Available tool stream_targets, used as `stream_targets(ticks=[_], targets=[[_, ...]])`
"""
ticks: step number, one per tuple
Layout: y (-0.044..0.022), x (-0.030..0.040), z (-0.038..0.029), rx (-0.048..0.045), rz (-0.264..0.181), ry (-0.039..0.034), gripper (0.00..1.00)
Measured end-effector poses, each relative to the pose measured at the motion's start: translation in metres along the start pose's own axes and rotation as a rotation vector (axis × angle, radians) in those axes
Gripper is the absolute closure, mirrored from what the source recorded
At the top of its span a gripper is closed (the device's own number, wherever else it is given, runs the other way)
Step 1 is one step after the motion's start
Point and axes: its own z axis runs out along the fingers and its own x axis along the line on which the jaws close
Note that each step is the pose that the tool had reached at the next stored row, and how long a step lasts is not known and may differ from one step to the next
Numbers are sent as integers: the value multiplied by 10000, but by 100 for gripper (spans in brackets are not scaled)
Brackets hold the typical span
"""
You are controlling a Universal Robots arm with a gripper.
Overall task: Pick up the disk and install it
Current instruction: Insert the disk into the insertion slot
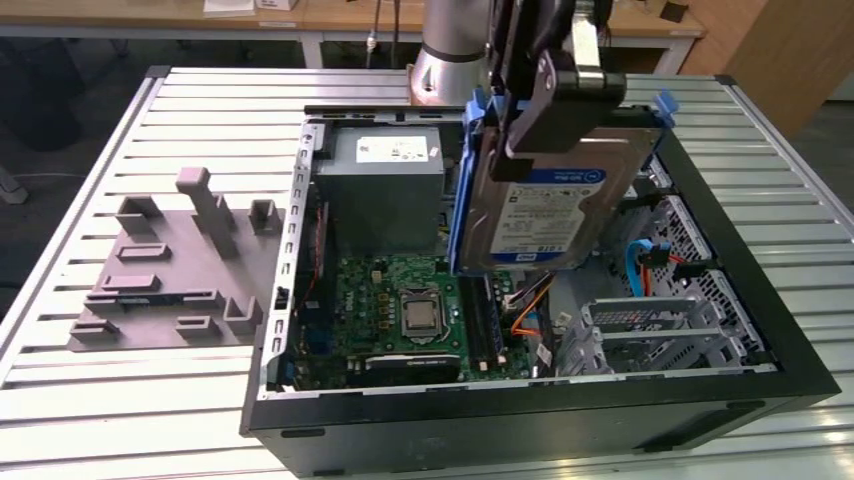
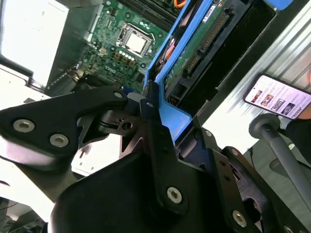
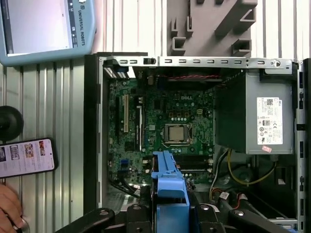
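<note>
The disk is a silver hard drive with a white-and-blue label in a blue carrier. It hangs on edge, slightly tilted, above the open computer case, over the motherboard and the drive bay side. My gripper is shut on its upper end. In the first wrist view the blue carrier sticks out from between the black fingers. In the second wrist view the disk's green circuit side faces the camera, with the carrier's edge clamped in my gripper.
Inside the case sit a grey power supply box, the green motherboard and a metal drive cage with orange and blue cables. A grey fixture lies on the slatted table. A phone, a hand and a pendant screen lie beside the case.
</note>
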Motion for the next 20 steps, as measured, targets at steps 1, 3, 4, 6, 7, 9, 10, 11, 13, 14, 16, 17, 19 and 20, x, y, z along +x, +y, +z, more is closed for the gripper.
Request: stream_targets(ticks=[1, 3, 4, 6, 7, 9, 10, 11, 13, 14, 16, 17, 19, 20], targets=[[-7, 24, 2, 0, 0, -1, 64], [-38, 61, 3, 0, 1, 0, 64], [-65, 72, 4, 0, 1, 1, 64], [-131, 90, 6, 1, 0, -2, 64], [-163, 99, 7, 0, 0, -1, 64], [-206, 119, 11, 0, 1, -1, 64], [-215, 133, 14, 0, 0, -1, 64], [-222, 153, 18, -1, 0, 0, 64], [-229, 201, 29, 1, 0, -2, 64], [-235, 219, 32, 0, 0, -1, 64], [-255, 248, 40, 1, 1, -1, 64], [-273, 256, 45, 1, 1, -1, 64], [-324, 263, 54, 1, 1, 0, 64], [-352, 265, 58, 0, 1, 3, 64]])
